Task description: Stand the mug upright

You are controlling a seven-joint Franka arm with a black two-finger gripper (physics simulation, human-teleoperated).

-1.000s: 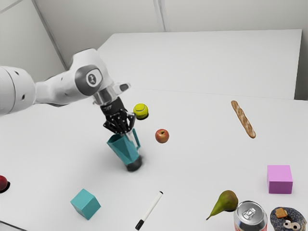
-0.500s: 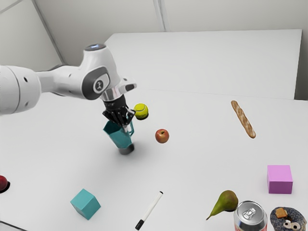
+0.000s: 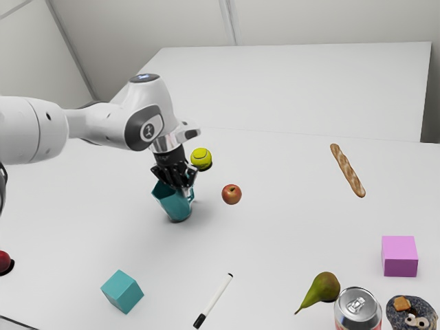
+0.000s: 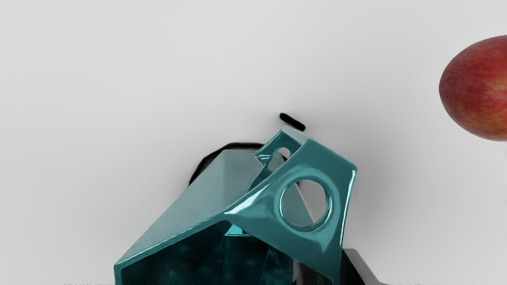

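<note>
Mug: teal mug [image 3: 172,204], at exterior view's left-centre, base at or just above tabletop (can't tell if touching), mouth up but leaning a bit twd ext. view's left.
Gripper: black gripper [image 3: 184,190] clamped on mug wall nr handle, one finger inside, one outside.
Nearest mug: apple [image 3: 232,194] twd ext. view's right & yellow-green ball [image 3: 201,158] behind, both close by, apart from mug.
Teal block: teal cube [image 3: 122,292], in front of mug, twd ext. view's left.
Marker: black & white marker [image 3: 213,301], lying flat betw. cube & pear, well apart from mug.
Far side: baguette [image 3: 347,170], lying at a slant, ext. view's right.
Near R corner (ext.): pink block [image 3: 399,256]; pear [image 3: 323,287] on its side; can [image 3: 357,313] standing, top up; dark round item w/ white eye-like spots [image 3: 411,315], cut by pic edge, beside can.
L edge (ext.): red round item [image 3: 3,262], partly cut off.
Surface: white table [image 3: 275,234], plain, soft shadow around mug.
Room: pale grey wall [image 3: 330,20] w/ vertical seam; big white slab [image 3: 295,89] beyond table.
Vs 0.5 s ago: mug closer to tabletop & more upright, dark patch under it shrunk; arm shifted slightly twd ext. view's right; loose items same spots.
</note>
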